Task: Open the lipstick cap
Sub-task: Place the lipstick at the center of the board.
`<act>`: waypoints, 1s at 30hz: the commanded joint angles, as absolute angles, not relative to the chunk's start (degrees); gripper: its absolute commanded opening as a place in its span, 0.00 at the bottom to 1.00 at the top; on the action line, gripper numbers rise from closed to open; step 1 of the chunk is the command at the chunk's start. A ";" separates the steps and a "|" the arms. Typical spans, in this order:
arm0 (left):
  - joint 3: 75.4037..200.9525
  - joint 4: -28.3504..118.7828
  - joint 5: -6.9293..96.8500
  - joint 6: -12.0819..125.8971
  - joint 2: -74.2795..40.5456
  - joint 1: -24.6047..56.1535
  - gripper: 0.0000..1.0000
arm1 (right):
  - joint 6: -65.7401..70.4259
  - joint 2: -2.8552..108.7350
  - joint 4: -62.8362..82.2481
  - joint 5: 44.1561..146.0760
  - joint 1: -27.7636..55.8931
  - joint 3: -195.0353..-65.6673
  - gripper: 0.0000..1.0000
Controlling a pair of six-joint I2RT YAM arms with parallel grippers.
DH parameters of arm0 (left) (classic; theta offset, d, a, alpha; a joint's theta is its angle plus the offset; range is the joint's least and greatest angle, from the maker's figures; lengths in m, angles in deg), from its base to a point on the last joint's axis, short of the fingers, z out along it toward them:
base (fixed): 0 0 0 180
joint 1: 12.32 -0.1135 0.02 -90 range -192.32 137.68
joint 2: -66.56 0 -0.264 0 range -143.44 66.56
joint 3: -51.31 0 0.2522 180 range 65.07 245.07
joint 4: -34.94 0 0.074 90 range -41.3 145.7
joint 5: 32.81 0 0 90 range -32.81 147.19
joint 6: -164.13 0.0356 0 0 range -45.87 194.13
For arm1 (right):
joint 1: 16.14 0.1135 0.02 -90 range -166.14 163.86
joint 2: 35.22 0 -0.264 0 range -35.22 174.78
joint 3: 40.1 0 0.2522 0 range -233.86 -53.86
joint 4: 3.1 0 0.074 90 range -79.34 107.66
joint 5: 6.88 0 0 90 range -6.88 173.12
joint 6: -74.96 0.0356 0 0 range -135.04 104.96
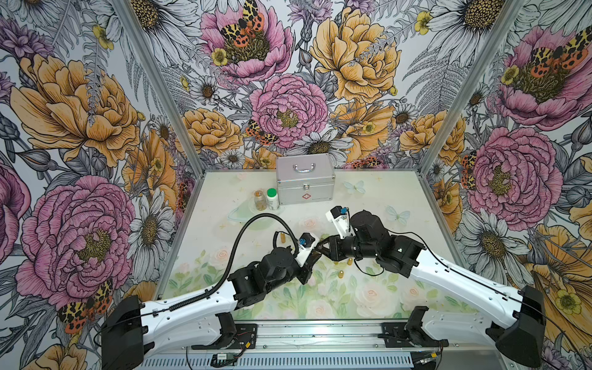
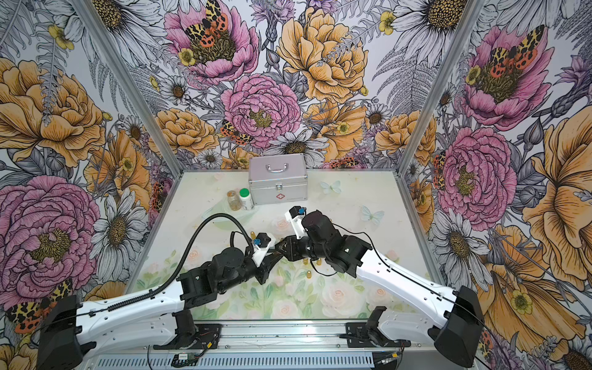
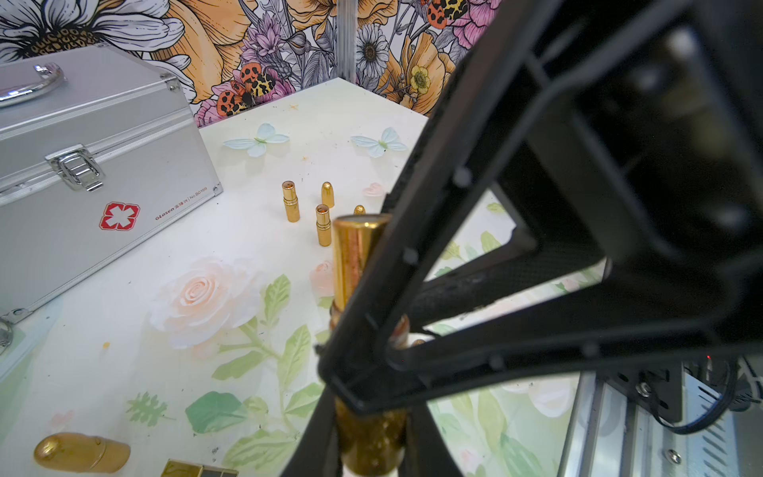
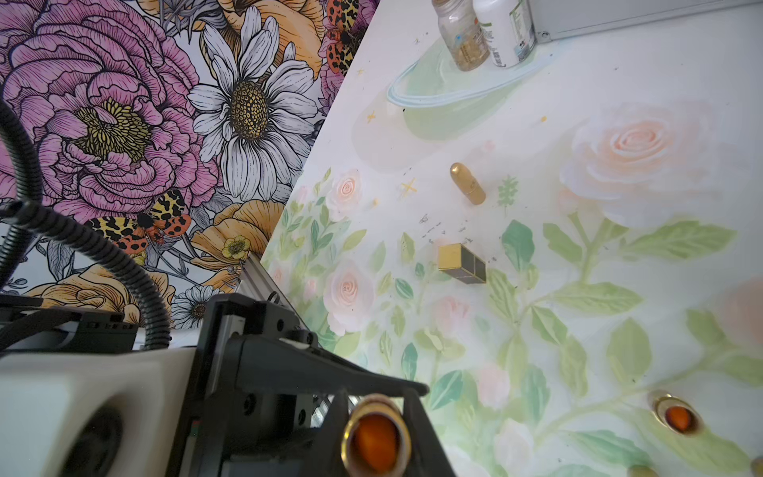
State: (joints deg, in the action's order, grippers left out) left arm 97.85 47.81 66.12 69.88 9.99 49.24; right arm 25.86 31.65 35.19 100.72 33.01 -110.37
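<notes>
Both claws meet just below the centre of both top views, over the flower-printed table (image 1: 384, 192). Left gripper (image 1: 312, 256) is clenched on one end of a shiny gold cylindrical lipstick tube (image 3: 355, 256). Right gripper (image 1: 321, 246) is clamped across the same tube further along, its black fingers (image 3: 396, 264) crossing it, and the tube's far end juts past them. Other small gold lipsticks (image 1: 341, 274) stand apart, lower right of the claws.
</notes>
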 commanded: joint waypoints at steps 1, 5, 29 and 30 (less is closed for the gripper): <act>99.27 46.33 67.47 70.81 9.61 49.64 0.00 | 24.53 31.30 34.12 100.34 33.08 -110.02 0.18; 99.07 46.41 67.72 70.81 9.71 49.64 0.32 | 23.01 30.69 35.43 97.24 33.08 -110.58 0.18; 95.56 61.49 81.92 57.63 20.54 48.94 0.99 | 9.68 33.65 21.97 74.52 39.14 -93.76 0.20; 95.36 61.49 82.13 56.97 20.83 48.55 0.99 | 9.28 34.12 20.42 74.37 39.47 -92.71 0.20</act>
